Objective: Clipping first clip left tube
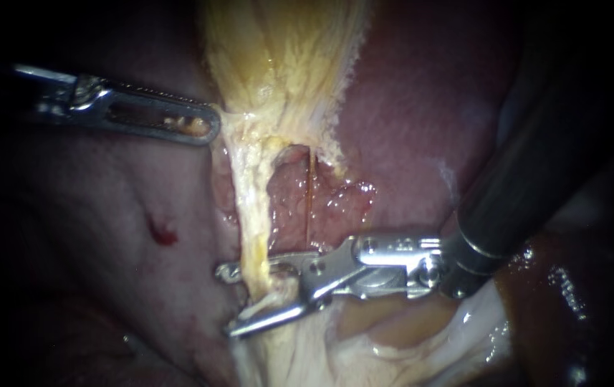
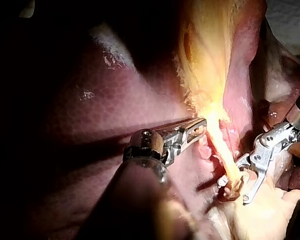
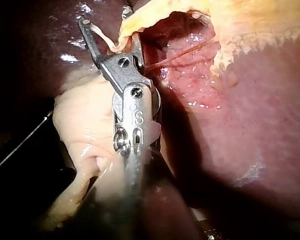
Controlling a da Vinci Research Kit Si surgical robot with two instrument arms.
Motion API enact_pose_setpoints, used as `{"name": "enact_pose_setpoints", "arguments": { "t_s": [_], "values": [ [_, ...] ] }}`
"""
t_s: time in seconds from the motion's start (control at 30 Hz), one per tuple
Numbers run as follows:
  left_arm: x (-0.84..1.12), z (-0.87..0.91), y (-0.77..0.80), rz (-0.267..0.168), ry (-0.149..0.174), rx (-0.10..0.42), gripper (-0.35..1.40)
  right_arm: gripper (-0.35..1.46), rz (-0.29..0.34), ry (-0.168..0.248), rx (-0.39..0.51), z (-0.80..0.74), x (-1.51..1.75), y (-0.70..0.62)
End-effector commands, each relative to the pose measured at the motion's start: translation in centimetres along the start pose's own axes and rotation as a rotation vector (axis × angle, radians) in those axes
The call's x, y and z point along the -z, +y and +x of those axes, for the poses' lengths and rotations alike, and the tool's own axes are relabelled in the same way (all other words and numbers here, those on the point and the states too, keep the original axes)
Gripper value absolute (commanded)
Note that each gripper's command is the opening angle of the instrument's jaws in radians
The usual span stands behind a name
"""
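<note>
Now my right instrument is standing with its jaws parted and straddling the left tube. One jaw is passing on each side of the pale strand, at the end of its bared run farthest from the gallbladder. The tube is running lengthwise away from the gallbladder's neck, and the jaws are lying roughly square across that long axis. The closing squeeze is therefore, by my judgement, calling for no swing, only a check that both jaw tips are reaching past the strand. A thinner right tube is also leading down from the gallbladder, just beside the left one and outside the jaws. My left instrument is working well apart from the clipping site. It is clenching the gallbladder's edge near the neck and holding it tented sideways, which is putting the tube under tension. Liver is lying behind the gallbladder.
</note>
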Motion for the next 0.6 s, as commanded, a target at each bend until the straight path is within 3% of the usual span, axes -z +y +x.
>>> {"name": "enact_pose_setpoints", "arguments": {
  "t_s": [0.03,0.6],
  "values": [
    [0.00,0.00,0.00,0.001,0.000,0.000,-0.35,0.49,-0.001,0.001,-0.001,0.00,0.00,0.00],
    [-0.01,0.00,0.01,0.001,0.000,0.000,-0.35,0.46,0.017,-0.004,-0.046,-0.03,0.08,-0.08]
  ]
}}
